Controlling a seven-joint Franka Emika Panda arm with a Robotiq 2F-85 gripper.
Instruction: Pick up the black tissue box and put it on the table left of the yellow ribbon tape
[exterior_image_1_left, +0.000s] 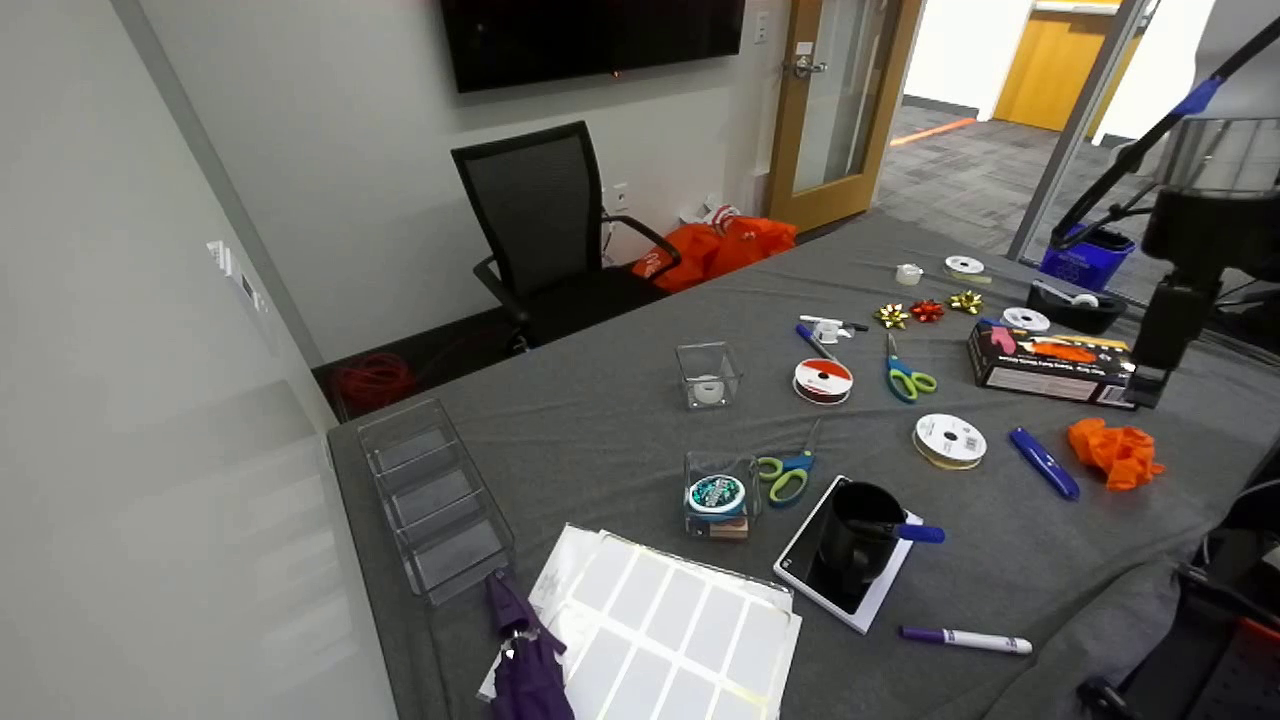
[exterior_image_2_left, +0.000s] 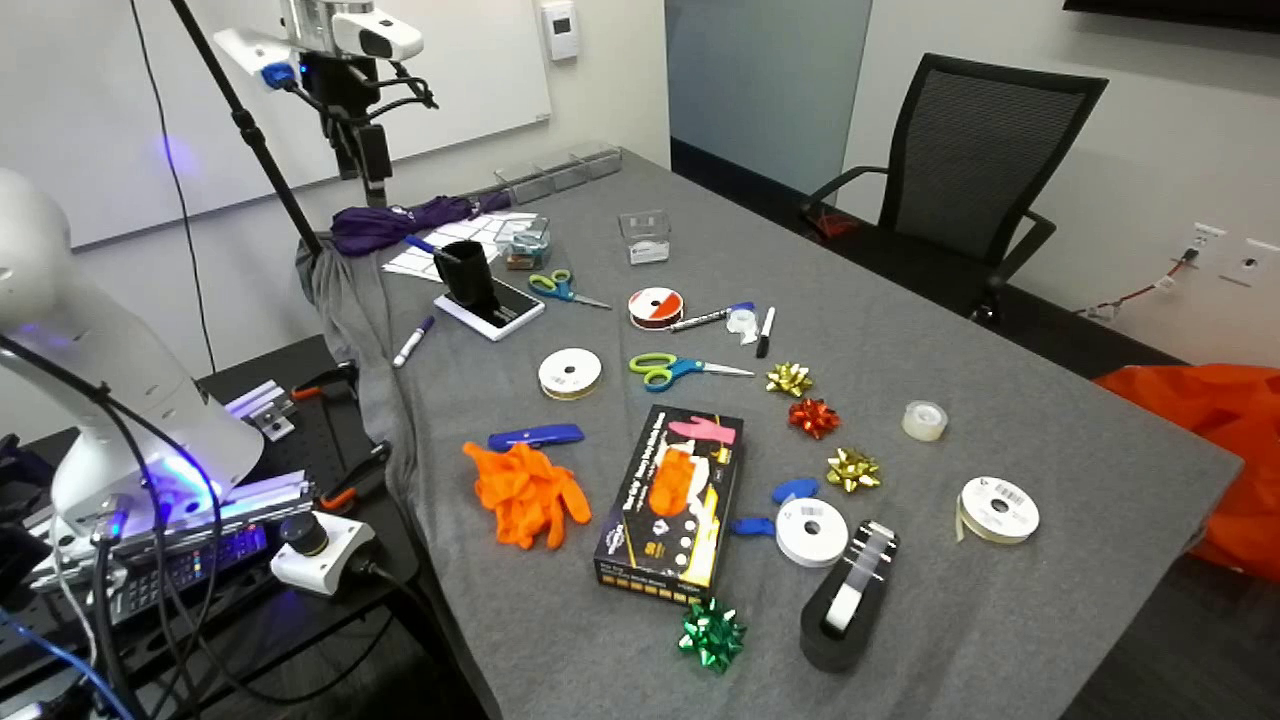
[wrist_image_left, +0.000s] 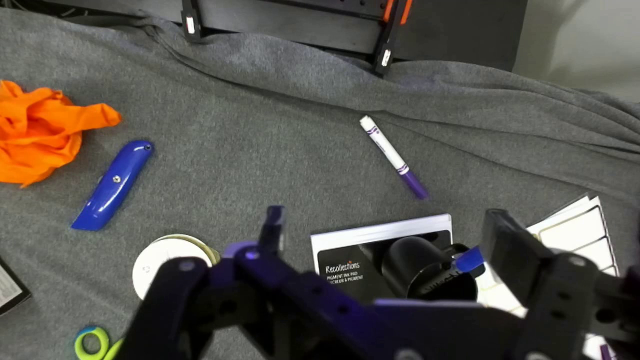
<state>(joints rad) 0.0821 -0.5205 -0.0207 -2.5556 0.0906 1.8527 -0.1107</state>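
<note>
Gripper (wrist_image_left: 386, 218) hangs well above the table (exterior_image_2_left: 1090, 500), its fingers spread apart and holding nothing; lower down, between them in the wrist view, a black mug (wrist_image_left: 407, 262) is seen. The black glove box (exterior_image_2_left: 675, 500), which I take for the task's tissue box, lies flat on the table, well to the robot's right of the gripper and below it. Its long axis runs obliquely over the table, and the corner seen in the wrist view is slanted to the line between the fingertips. So the coming move, I judge, must go sideways and down, with the wrist turned to close across the narrow width. The yellow ribbon tape may be the gold-edged spool (exterior_image_2_left: 570, 373), also to the right but nearer; I am not certain.
</note>
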